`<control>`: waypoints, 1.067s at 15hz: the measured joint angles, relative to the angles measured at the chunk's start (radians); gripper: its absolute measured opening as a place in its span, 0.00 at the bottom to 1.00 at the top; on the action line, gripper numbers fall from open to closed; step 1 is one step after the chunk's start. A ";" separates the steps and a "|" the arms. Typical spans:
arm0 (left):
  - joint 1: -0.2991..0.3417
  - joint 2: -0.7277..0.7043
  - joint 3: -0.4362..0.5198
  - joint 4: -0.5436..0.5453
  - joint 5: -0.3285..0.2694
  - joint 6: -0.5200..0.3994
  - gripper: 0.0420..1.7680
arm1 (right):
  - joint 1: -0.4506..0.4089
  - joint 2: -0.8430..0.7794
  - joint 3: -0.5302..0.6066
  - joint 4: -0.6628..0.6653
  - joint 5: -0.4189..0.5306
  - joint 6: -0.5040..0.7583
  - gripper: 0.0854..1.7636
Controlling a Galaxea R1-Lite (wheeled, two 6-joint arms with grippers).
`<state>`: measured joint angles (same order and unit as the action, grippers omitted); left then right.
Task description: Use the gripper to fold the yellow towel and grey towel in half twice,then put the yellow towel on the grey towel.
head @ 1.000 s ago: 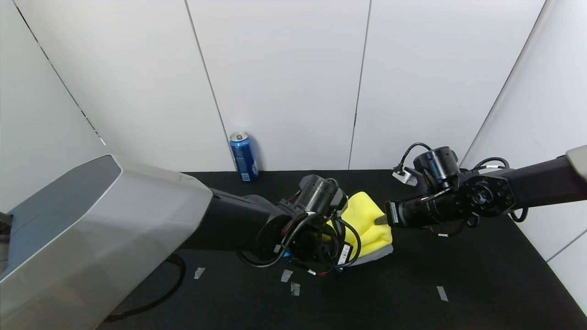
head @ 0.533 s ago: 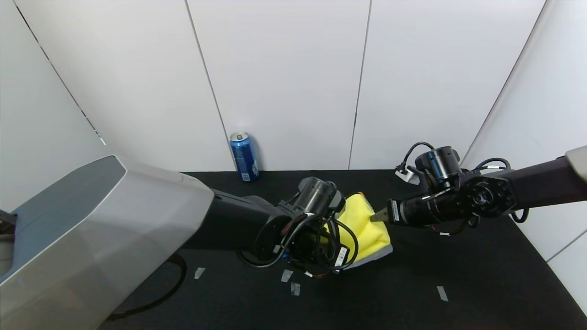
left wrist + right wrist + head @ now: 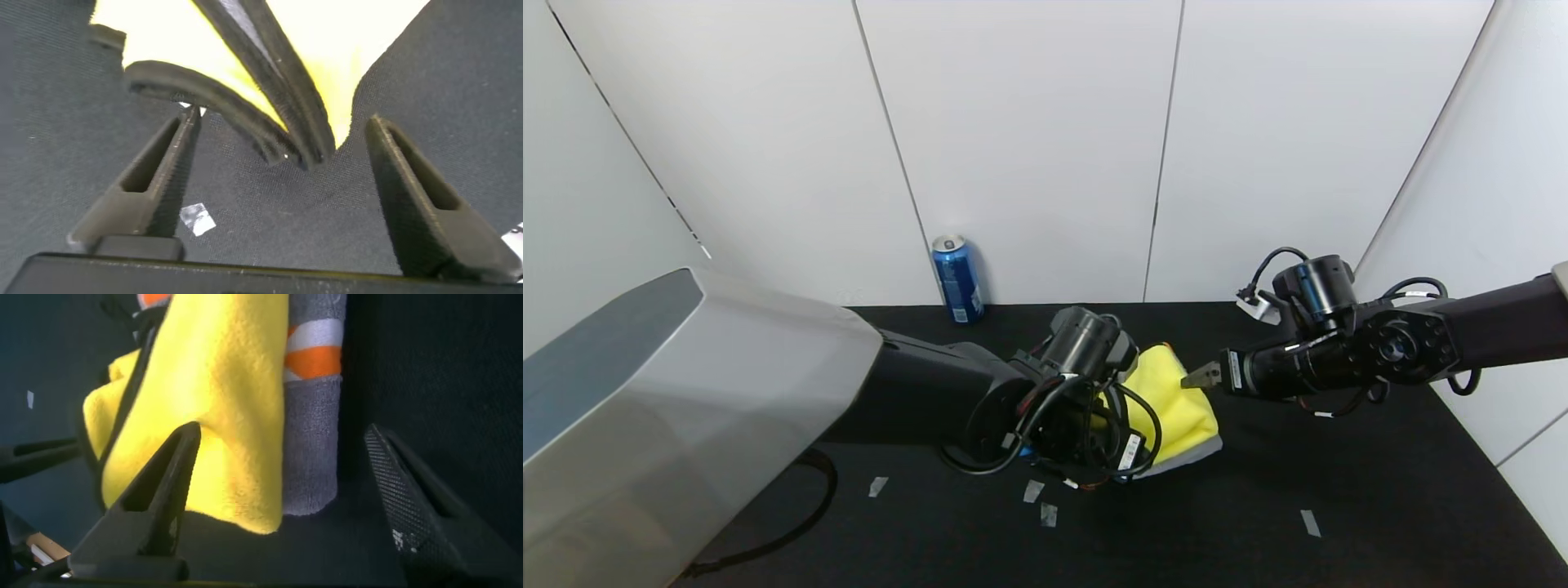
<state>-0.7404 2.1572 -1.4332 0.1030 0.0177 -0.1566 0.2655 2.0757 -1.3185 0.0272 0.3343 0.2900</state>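
Both grippers have let go and backed off: left gripper (image 3: 274, 184) and right gripper (image 3: 278, 498) gape empty. Folded bright yellow microfibre towel (image 3: 1176, 400) lies atop the grey terry towel (image 3: 1196, 453), at nine o'clock of the right gripper, mid-tabletop (image 3: 1339, 490).

Black table (image 3: 1380, 490): grey towel (image 3: 1196, 452), blue can (image 3: 956, 279), tape bits (image 3: 1041, 502).

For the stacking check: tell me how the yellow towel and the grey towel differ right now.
Colour: the yellow towel is plain bright yellow; the grey towel is grey with orange and white patches.
Position: the yellow towel lies on top; the grey towel sits under it, showing only at the edges.
Surface: the yellow towel is rumpled; the grey towel's visible part lies flat.
Both lie on the black table.
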 joint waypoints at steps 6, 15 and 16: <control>-0.001 -0.072 0.030 0.010 0.023 -0.001 0.89 | 0.013 -0.083 0.041 0.004 -0.001 0.000 0.90; -0.021 -0.257 0.164 0.011 0.091 -0.003 0.95 | 0.070 -0.248 0.154 0.007 -0.073 0.026 0.95; -0.027 -0.285 0.187 0.011 0.101 -0.003 0.95 | 0.083 -0.272 0.177 0.007 -0.093 0.026 0.95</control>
<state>-0.7677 1.8723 -1.2464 0.1140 0.1183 -0.1600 0.3483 1.8036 -1.1415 0.0343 0.2411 0.3157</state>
